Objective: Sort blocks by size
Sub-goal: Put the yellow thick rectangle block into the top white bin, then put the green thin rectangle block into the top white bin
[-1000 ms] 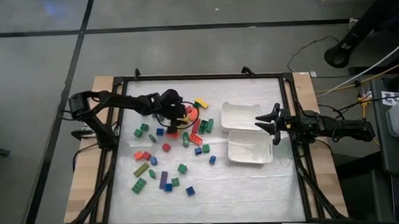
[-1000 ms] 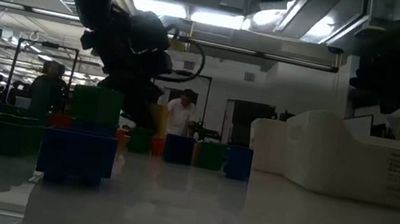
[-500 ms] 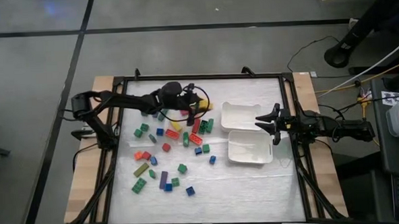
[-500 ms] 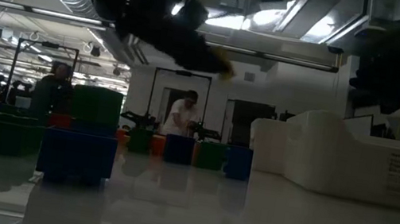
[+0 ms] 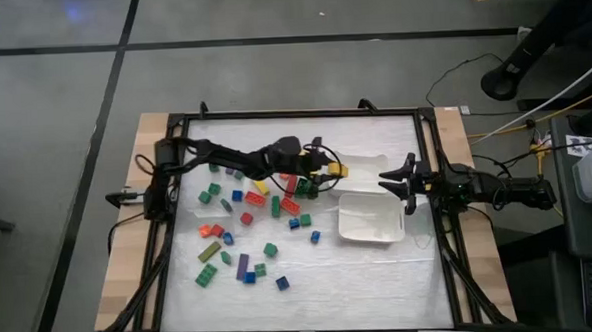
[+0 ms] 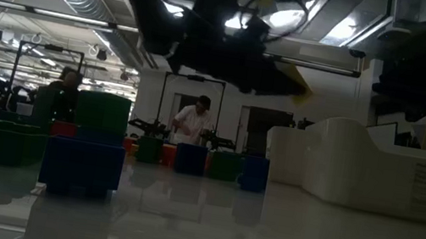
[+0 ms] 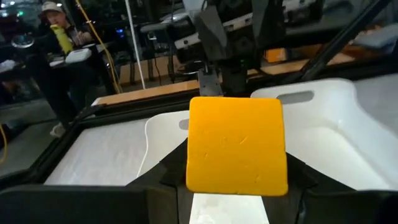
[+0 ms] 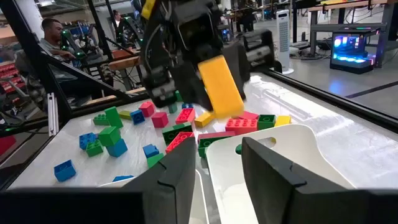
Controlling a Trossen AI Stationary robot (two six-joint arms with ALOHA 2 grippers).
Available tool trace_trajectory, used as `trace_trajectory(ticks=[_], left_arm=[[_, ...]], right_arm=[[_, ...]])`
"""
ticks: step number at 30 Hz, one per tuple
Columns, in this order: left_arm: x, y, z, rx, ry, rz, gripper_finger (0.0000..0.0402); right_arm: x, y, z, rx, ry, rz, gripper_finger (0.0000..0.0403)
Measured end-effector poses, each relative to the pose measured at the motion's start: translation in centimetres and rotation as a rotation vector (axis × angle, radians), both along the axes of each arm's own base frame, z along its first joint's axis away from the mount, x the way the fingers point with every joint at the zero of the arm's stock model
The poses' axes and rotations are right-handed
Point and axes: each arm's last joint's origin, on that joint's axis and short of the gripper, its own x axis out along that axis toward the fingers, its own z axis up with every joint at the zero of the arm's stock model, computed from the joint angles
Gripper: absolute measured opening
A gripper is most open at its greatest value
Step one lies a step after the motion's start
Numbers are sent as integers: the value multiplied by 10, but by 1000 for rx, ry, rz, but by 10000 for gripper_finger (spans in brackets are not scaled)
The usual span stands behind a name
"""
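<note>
- Left gripper (image 5: 328,169) holds a long yellow plastic brick (image 5: 336,169) clamped between its two dark fingers; the left wrist view shows the brick's flat yellow face (image 7: 236,144) filling the gap between them.
- Brick is up in the air, clear of the table, at the near edge of the farther white rectangular tray (image 5: 361,163).
- Key relation: the trays lie straight ahead of the left gripper, on the side away from the left arm's base. In the left wrist view the tray wall (image 7: 323,102) sits right past the brick.
- Brick's long axis runs roughly along the line of the fingers, pointing toward the trays, tilted down a bit as the right wrist view shows it (image 8: 221,86).
- The nearer white tray (image 5: 368,221) sits just beside the farther one, on the operator side; I can't tell which one the brick is meant for.
- Right gripper (image 5: 395,183) waits at the trays' far side, fingers parted, holding nothing. It's near the trays, but the left one has the brick.
- Remaining loose plastic blocks (image 5: 243,223) in mixed colours lie scattered on the white table mat (image 5: 341,284), behind the left gripper.
- My read: a short forward reach, then release over a tray.
</note>
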Motion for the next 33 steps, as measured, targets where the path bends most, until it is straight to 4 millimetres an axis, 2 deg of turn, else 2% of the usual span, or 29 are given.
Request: trace_trajectory(ticks=[5,12,15,18,22,27,33], left_arm=[[13,0,-11,17,16,56,147],[16,-2,-5,15,4,132,206],[14,-6,6,15,-1,128,217],[6,-12,28,9,43,118,219],[-18,-21,67,-7,175,105,212],[-68,-34,108,-60,392,102,206],[-116,-50,131,-220,583,150,206]], right_arm=[[0,0,0,0,0,1,131],[0,0,0,0,1,0,131],[0,0,0,0,1,0,131],[0,0,0,0,1,1,131],[0,0,0,0,1,1,131],[0,0,0,0,2,1,131],[0,0,0,0,1,1,131]])
